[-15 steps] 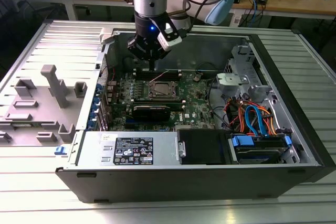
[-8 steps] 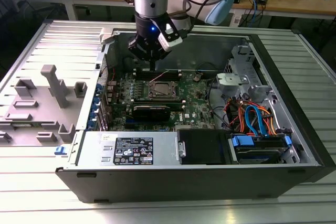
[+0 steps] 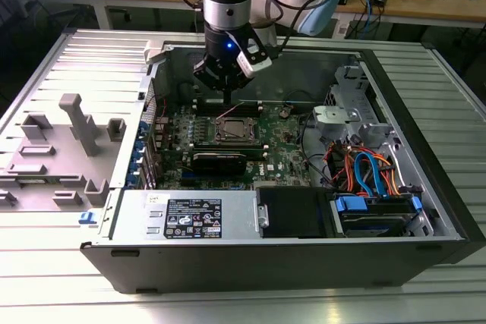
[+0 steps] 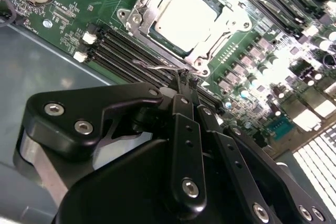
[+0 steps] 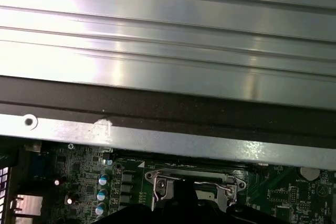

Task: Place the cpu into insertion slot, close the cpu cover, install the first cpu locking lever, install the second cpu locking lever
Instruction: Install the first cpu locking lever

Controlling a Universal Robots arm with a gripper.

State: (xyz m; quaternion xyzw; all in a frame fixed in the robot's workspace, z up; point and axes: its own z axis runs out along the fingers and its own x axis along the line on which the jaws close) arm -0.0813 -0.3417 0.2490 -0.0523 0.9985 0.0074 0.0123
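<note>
cpu cover [image 4: 229, 23] closed over cpu [image 4: 186, 14], upper centre, second wrist view | step: cpu locking lever [image 4: 157, 66] | gripper [image 4: 185, 78] fingers together, tips on it | next, judged: press down, latch

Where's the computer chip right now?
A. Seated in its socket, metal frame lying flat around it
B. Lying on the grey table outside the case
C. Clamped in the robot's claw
A: in the second wrist view the pale cpu sits in the insertion slot, with the cpu cover flat around it.

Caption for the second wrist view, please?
Gripper, fingers together, at a wire locking lever beside the cpu cover, which lies closed over the cpu.
</note>
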